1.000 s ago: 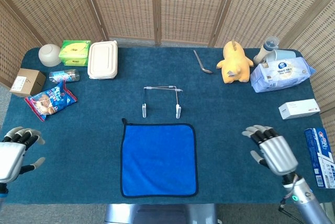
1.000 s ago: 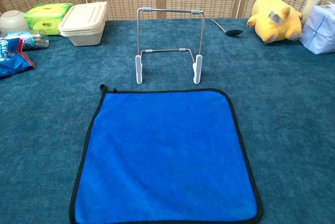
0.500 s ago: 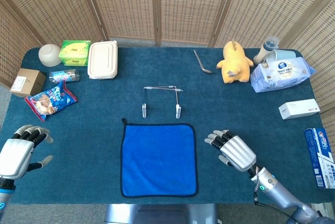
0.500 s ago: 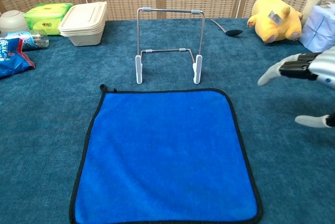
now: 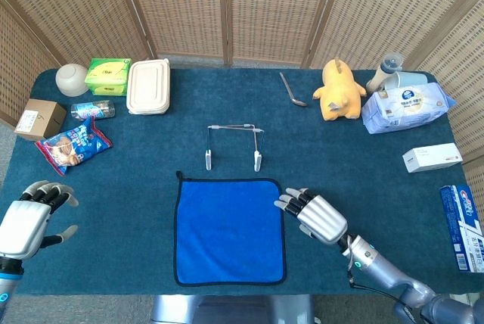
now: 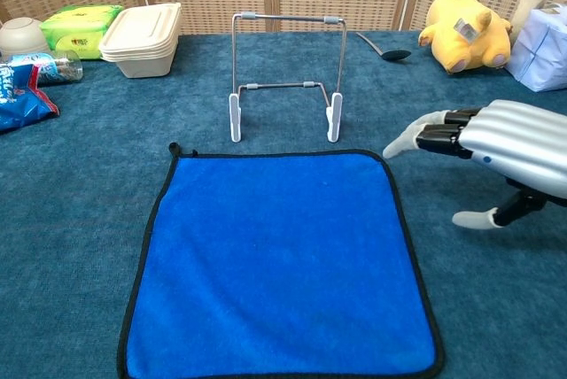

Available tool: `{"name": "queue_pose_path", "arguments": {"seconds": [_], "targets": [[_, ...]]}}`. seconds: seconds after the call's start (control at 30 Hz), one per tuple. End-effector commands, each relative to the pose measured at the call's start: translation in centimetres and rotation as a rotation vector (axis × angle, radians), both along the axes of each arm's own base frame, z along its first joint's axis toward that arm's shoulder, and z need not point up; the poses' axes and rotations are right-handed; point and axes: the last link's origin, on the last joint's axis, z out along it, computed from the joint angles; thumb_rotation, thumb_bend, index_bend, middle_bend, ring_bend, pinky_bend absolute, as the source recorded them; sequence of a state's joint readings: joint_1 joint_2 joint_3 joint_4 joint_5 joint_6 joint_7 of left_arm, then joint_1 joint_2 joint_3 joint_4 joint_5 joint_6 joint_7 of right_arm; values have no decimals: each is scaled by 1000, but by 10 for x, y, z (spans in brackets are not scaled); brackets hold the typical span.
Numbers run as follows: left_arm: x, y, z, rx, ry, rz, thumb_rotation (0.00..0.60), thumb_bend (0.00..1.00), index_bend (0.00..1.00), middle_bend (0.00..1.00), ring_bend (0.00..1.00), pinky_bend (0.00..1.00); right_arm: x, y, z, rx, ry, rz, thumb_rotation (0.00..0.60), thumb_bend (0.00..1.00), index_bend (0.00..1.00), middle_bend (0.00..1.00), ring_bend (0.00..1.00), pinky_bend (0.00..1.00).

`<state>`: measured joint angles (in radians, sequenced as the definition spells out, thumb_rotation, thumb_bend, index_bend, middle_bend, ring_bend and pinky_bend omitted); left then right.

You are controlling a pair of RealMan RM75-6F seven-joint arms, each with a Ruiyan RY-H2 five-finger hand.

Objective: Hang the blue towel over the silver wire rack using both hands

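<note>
Your blue towel (image 5: 230, 231) lies flat and spread out on the bench (image 5: 136, 188), near the front edge, with its small loop at the far left corner. The silver wire rack (image 5: 234, 144) stands upright just behind the towel, apart from it, and carries nothing.

Your right hand (image 5: 316, 215) hovers just beside the right edge of the towel, near its far right corner. Its fingers (image 6: 443, 140) are extended and apart, pointing toward the towel, and it holds nothing. In the chest view the fingertips seem to be slightly above the cloth, but I cannot tell for sure if they touch it.

Your left hand (image 5: 24, 222) is well apart from the towel, at the left front corner of the bench. It is also spread open and empty. Only the head view shows it.

Behind the rack you have a spoon (image 5: 291, 91) and a yellow plush toy (image 5: 339, 90) on the right, and a beige lunch box (image 5: 148, 86) on the left. A snack bag (image 5: 73, 144) lies near the left side.
</note>
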<state>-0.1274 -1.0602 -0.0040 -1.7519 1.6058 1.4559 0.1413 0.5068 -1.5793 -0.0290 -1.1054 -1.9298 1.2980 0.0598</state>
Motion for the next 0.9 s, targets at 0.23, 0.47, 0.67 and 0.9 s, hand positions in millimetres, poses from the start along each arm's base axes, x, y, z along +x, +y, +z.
{"name": "queue_pose_path", "arguments": {"seconds": [0.23, 0.47, 0.67, 0.9], "targets": [[3, 2, 2, 8, -5, -12, 600, 246, 439, 363, 290, 223, 5, -6, -17, 14, -25, 43, 600, 81, 186, 240, 169, 307], [4, 3, 6, 20, -16, -10, 600, 246, 425, 363, 290, 224, 7, -10, -27, 32, -22, 56, 600, 80, 189, 240, 169, 307], [2, 3, 7, 18, -18, -4, 600, 245, 424, 362, 290, 224, 11, -12, -33, 42, -21, 66, 600, 80, 190, 240, 168, 307], [0, 3, 6, 16, -21, 4, 600, 244, 423, 360, 290, 223, 16, -18, -36, 44, -16, 74, 600, 80, 190, 240, 168, 307]]}}
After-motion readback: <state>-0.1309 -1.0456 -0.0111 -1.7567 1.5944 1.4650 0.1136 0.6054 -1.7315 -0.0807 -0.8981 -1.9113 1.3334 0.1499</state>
